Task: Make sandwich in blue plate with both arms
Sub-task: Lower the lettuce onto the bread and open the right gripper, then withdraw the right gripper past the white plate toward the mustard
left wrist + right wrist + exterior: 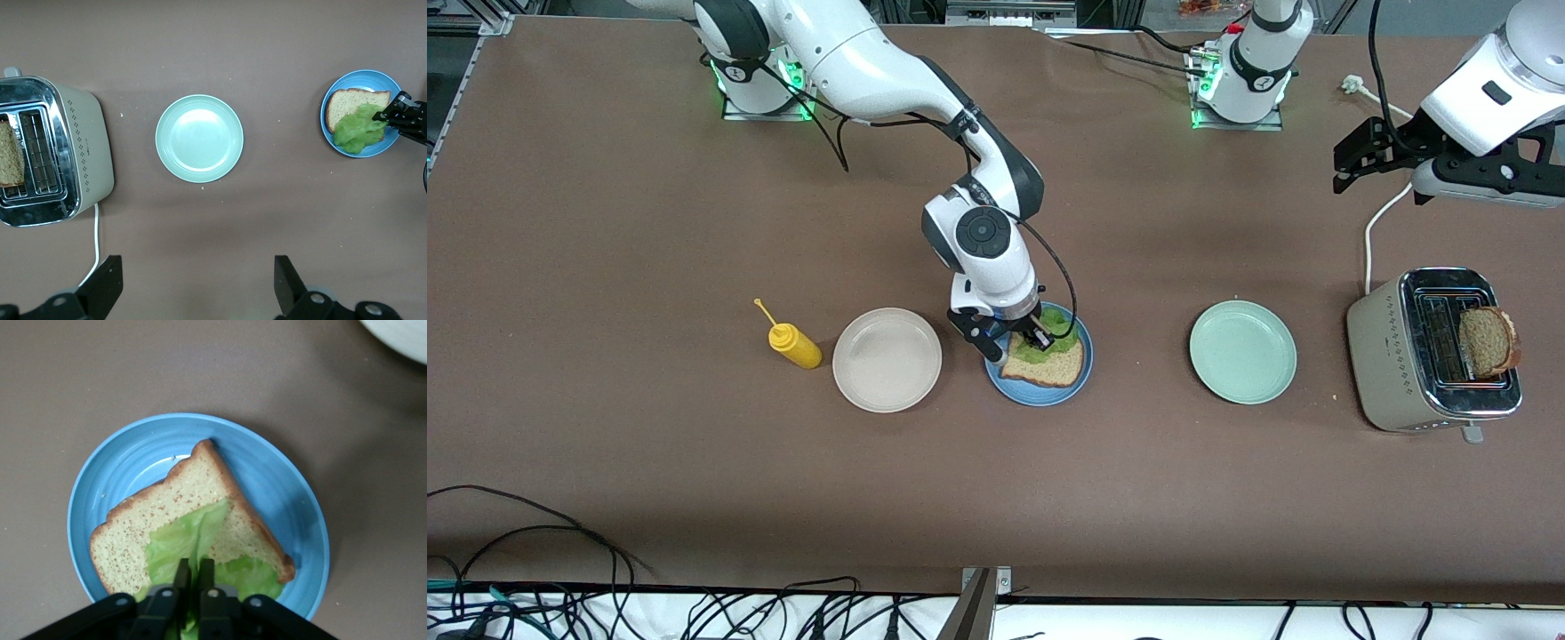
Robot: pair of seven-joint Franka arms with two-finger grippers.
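The blue plate (1040,396) sits mid-table and holds one brown bread slice (1052,364) with a green lettuce leaf (1056,336) lying on it. My right gripper (1032,337) is low over the plate, shut on the edge of the lettuce; the right wrist view shows the fingers (182,577) pinching the leaf (175,543) over the bread (190,497) and plate (113,473). A second bread slice (1486,341) stands in the toaster (1392,356). My left gripper (1356,160) is open and empty, high over the table by the toaster, fingertips wide apart (197,293).
A mint-green plate (1242,351) lies between the blue plate and the toaster. A beige-white plate (887,359) and a yellow squeeze bottle (793,345) lie toward the right arm's end. The toaster's white cord (1371,233) runs toward the left arm's base.
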